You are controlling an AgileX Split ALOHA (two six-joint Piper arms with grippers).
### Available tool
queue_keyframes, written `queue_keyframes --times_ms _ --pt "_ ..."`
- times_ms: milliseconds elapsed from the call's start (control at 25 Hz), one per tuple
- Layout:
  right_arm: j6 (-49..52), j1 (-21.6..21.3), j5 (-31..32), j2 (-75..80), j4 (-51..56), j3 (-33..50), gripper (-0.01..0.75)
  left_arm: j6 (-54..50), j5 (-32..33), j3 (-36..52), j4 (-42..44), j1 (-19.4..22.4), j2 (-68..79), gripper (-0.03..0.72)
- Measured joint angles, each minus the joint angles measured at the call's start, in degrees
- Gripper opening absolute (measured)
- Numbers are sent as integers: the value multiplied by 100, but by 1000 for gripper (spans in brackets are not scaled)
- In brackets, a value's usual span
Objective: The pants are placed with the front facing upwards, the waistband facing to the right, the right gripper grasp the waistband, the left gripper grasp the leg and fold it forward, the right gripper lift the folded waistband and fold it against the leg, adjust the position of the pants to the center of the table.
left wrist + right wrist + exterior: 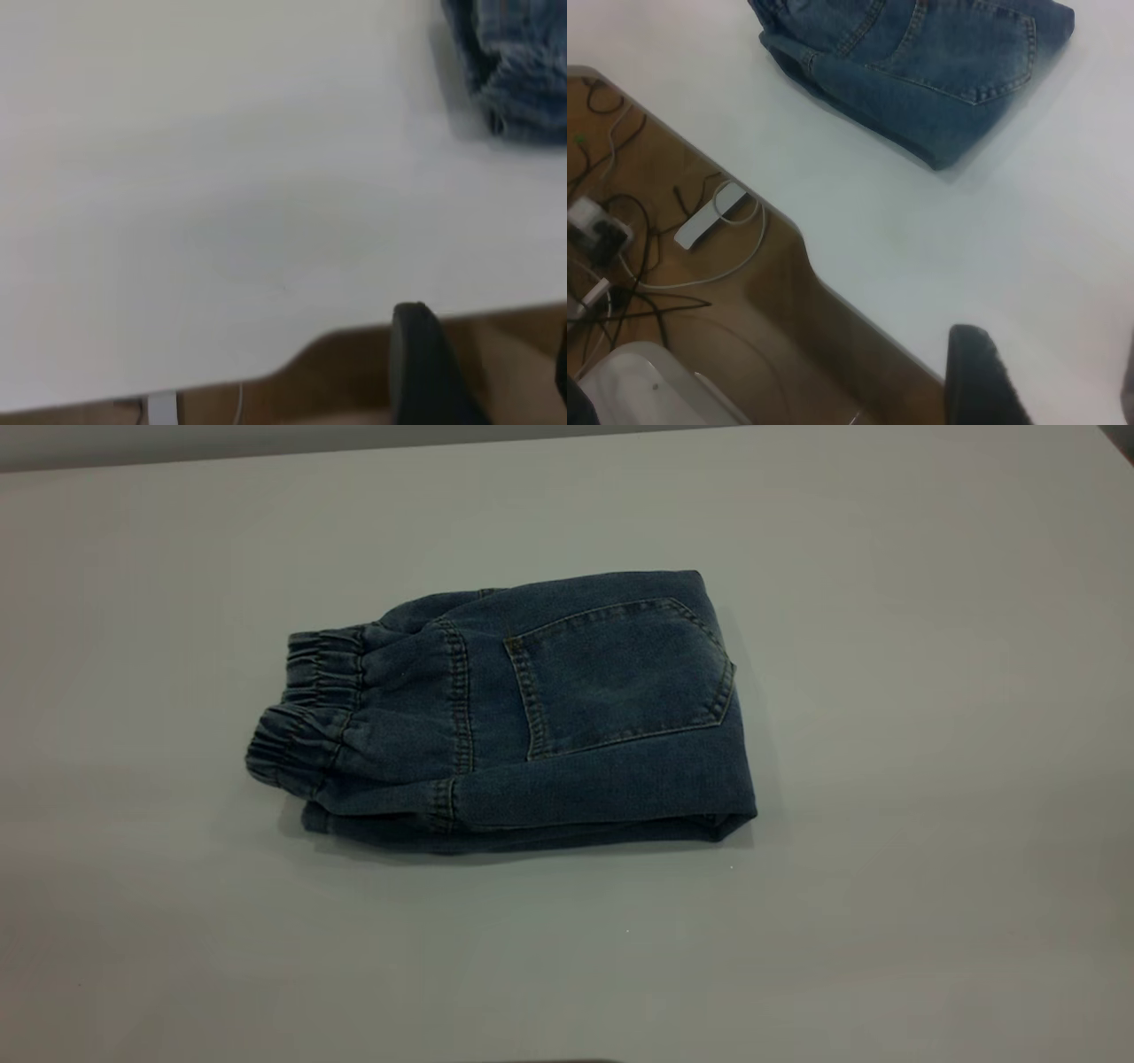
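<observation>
Since the pants (532,717) already lie folded near the middle of the desk (886,912), pocket side up and waistband (306,708) toward the left arm's side, any further nudge could spring the fold open. Both grippers sit back off the cloth; their fingers are partly spread.

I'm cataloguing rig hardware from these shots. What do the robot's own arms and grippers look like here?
Very little of them shows. The exterior view holds no arm at all. In the left wrist view, one dark, matte black finger with a rounded tip juts in. The right wrist view shows a similar black finger with a faintly textured surface. No markings, cables or arm links are visible on either.
</observation>
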Motion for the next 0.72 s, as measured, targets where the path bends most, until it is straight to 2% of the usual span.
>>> queue_keyframes --times_ms 80,120,320,480,600,720 --pt "0 -326 0 0 36 7 323 0 0 0 0 26 -266 316" --pt "0 -653 0 -12 47 7 323 0 17 0 0 26 -359 316" --pt "-6 -2861 0 -38 56 7 323 0 43 0 0 26 -411 316" --pt "-6 -4087 0 -83 61 7 319 0 43 0 0 26 -411 316" --pt "-6 -4479 0 -329 61 7 318 0 43 0 0 26 -411 316" --pt "-6 -4543 0 -720 75 7 317 0 43 0 0 26 -411 316"
